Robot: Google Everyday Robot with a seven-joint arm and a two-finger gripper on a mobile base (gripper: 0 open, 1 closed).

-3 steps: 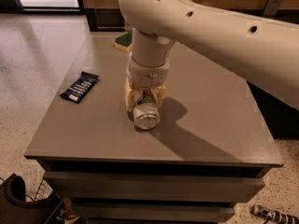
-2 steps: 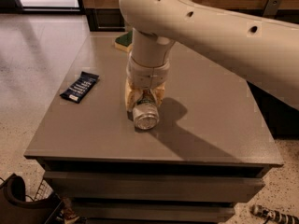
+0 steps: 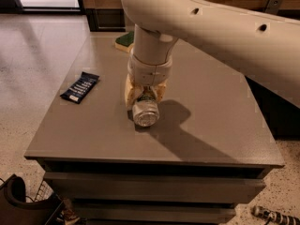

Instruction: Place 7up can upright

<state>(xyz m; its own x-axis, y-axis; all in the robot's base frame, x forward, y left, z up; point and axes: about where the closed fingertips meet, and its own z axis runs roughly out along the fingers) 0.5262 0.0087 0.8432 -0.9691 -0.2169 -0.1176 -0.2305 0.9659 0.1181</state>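
Observation:
The 7up can (image 3: 145,112) lies on its side on the grey table (image 3: 93,135), its shiny metal top facing the camera. My gripper (image 3: 144,93) comes straight down from the big cream arm and stands over the can, its two pale fingers on either side of the can's body and closed around it. The can's green band is mostly hidden behind the gripper. The can rests on or just above the table top; I cannot tell which.
A dark blue snack packet (image 3: 80,87) lies at the table's left. A green and yellow sponge (image 3: 124,41) sits at the back behind the arm. The arm's shadow falls right of the can. Table edges drop to the floor on all sides but the back.

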